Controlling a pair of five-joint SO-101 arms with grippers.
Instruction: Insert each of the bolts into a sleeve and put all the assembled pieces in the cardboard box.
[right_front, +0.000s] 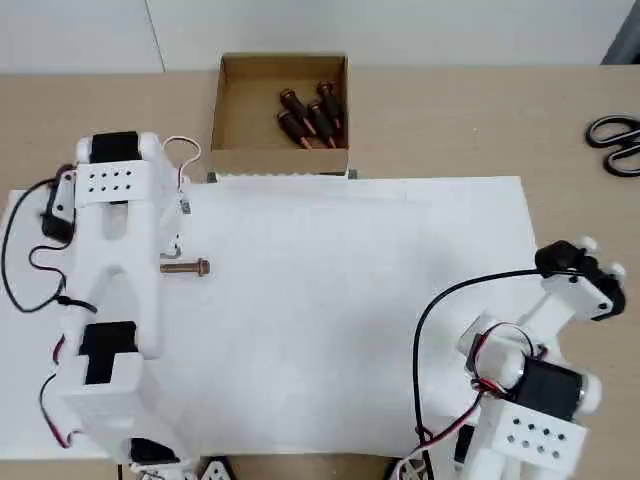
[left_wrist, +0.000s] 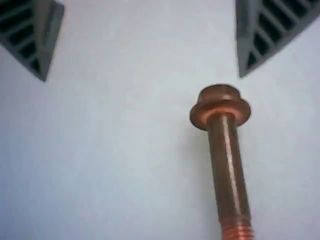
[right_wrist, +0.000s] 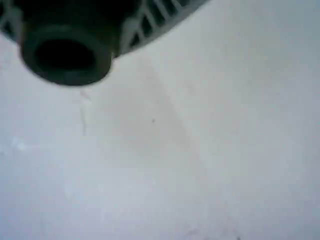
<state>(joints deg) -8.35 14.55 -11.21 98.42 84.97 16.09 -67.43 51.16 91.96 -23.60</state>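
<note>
The left arm stands folded, its base at the near edge, its upper links reaching away from it and its wrist bent so the camera faces straight down. Its tool is spread wide: the 2 dark ribbed fingers sit far apart in the left wrist view and grip nothing. The right arm sits low and compact beside its base, with the forearm angled up and out toward its own right side. Its tool is clamped on a dark sleeve, carried at the fingertip end.
</note>
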